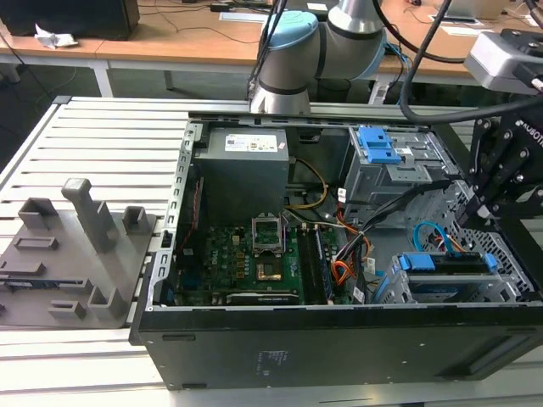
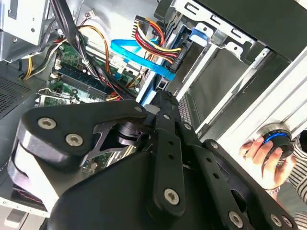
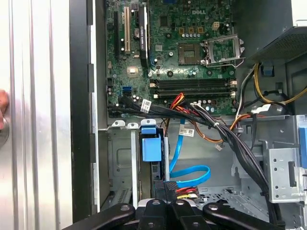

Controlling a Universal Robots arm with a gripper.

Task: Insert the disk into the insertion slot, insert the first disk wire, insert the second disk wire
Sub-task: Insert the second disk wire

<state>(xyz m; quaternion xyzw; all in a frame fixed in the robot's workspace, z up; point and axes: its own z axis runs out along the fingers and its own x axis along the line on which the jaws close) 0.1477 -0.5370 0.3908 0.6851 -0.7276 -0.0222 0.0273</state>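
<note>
The disk [image 1: 445, 263], in its blue carrier [image 3: 151, 146], sits inside the low grey insertion slot [image 1: 397, 290] at the case's front corner, on the exterior view's right. The first disk wire [image 2: 160, 48], a red, yellow and black bundle, ends in a black plug [image 2: 180, 60] seated against the disk's rear edge. The second disk wire [image 3: 192, 171], light blue, loops over the bay floor, and its end lies near my fingertips. My gripper [image 2: 161, 92] hangs right behind the disk and is shut on nothing.
The motherboard [image 3: 182, 57] and a thick black cable bundle [image 3: 225, 134] lie close beside the bay. A taller grey cage with a blue latch [image 1: 377, 144] stands behind it. A person's hand [image 2: 261, 153] rests on a blue-ringed knob outside the case wall.
</note>
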